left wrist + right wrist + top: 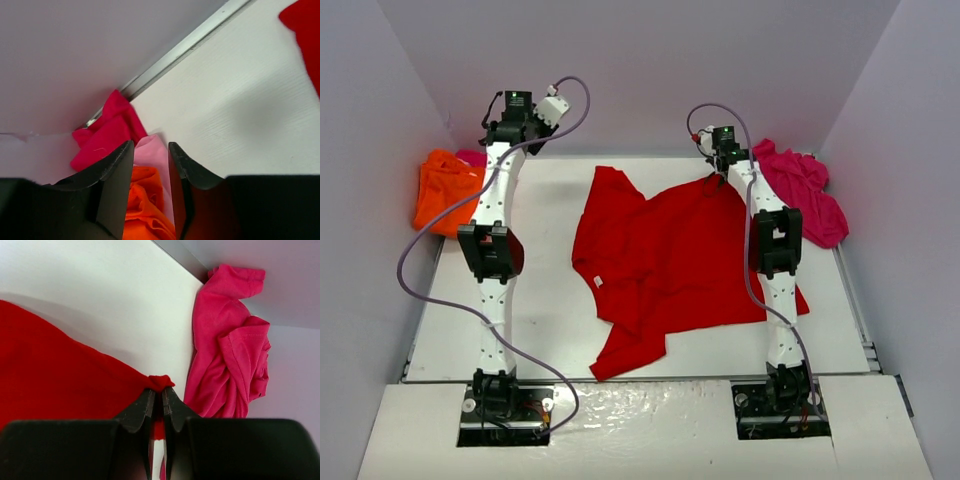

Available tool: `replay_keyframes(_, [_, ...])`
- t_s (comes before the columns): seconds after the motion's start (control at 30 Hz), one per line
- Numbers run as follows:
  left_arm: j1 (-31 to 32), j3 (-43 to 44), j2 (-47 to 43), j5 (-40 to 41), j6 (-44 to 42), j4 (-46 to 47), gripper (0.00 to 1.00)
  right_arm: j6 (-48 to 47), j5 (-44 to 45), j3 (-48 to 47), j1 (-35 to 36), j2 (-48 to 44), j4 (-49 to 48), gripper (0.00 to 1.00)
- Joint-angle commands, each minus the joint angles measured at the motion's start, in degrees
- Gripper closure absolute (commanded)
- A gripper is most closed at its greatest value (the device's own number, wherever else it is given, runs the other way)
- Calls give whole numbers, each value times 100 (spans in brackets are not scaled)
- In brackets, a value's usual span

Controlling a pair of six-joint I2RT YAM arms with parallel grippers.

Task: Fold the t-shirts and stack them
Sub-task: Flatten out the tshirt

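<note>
Top view: red t-shirt [660, 260] sprawls crumpled mid-frame on worktop [540, 300], not yet folded.
Left wrist: left pincer [151, 145] parted, empty, above orange t-shirt [145, 200].
Right wrist: right pincer [159, 392] clamped on red t-shirt's corner, likely to pull it flat; magenta t-shirt [225, 340] bunched at frame right.

We are seeing a red t-shirt [660, 260] lying rumpled centrally, an orange t-shirt [442, 190] bunched far-left, a magenta t-shirt [805, 190] heaped far-right.

red t-shirt [670, 255] | orange t-shirt [442, 190] | magenta t-shirt [802, 190] | white table [550, 300]
</note>
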State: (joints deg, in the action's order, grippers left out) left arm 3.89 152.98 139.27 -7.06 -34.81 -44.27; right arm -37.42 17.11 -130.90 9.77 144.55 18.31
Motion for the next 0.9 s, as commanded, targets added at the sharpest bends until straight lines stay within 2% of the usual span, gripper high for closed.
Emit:
replay_keyframes(0.0, [237, 39, -102, -762, 471, -221, 68, -209, 557, -58, 164, -117, -396, 100])
replay_keyframes(0.1, [366, 10, -37, -1348, 827, -521, 68, -215, 733, -81, 175, 48, -442, 98])
replay_keyframes(0.17, [447, -152, -127, -1623, 919, -723, 68, -177, 846, -101, 180, 139, -496, 90])
replay_keyframes(0.2, [497, -277, -201, -1737, 947, -815, 68, -146, 905, -106, 183, 171, -523, 78])
replay_keyframes(0.27, [633, -580, -374, -2039, 926, -1003, 68, -31, 1035, -71, 175, 186, -609, 8])
replay_keyframes(0.3, [729, -803, -496, -2174, 880, -1071, 68, -9, 1064, -62, 169, 187, -640, 1])
replay_keyframes(0.57, [1236, -1901, -998, -2791, 739, -1418, 67, 16, 1453, -118, 48, 191, -868, 0])
replay_keyframes(0.73, [1377, -2430, -1200, -2976, 669, -1567, 70, 279, 1382, 142, -115, -307, -952, 23])
replay_keyframes(0.77, [1377, -2431, -1201, -2985, 669, -1550, 70, 279, 1331, 144, -115, -443, -952, 23])
replay_keyframes(0.8, [1377, -2569, -1227, -2985, 669, -1559, 74, 314, 1226, 446, -124, -583, -970, 34])
replay_keyframes(0.87, [1377, -2777, -1244, -2994, 626, -1576, 81, 452, 1070, 1017, -124, -1057, -970, 41])
